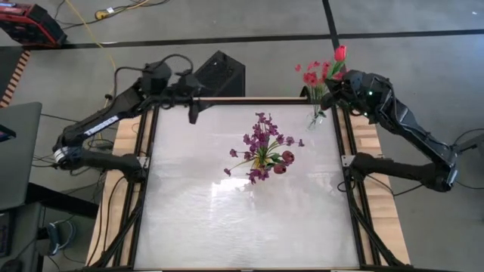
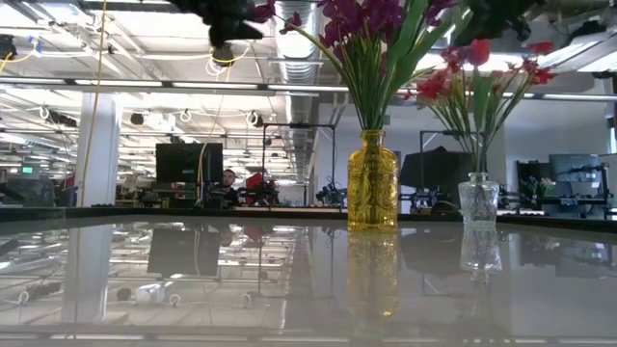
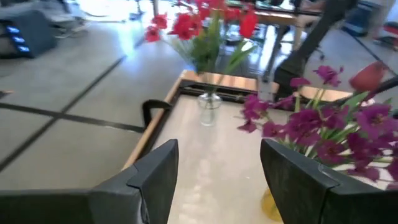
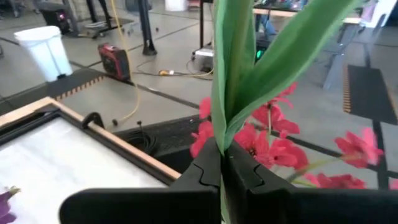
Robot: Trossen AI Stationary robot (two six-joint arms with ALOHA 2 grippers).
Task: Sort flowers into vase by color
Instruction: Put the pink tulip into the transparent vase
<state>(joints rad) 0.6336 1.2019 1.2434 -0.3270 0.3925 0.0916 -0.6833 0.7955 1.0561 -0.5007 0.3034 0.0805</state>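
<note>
Purple flowers (image 1: 261,143) in yellow vase (image 2: 372,181), table (image 1: 227,219) centre. Red flowers (image 1: 314,75) in clear vase (image 2: 478,199), far right corner. Right gripper (image 4: 221,163) pinching red tulip (image 1: 339,53) stem above clear vase, insertion judged remaining. Left gripper (image 3: 217,168) spread, empty, far left corner.

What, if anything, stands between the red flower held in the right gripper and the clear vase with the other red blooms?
Nothing visible blocks it. The right gripper holds the red flower above the clear vase; only the red blooms already inside crowd the opening.
</note>
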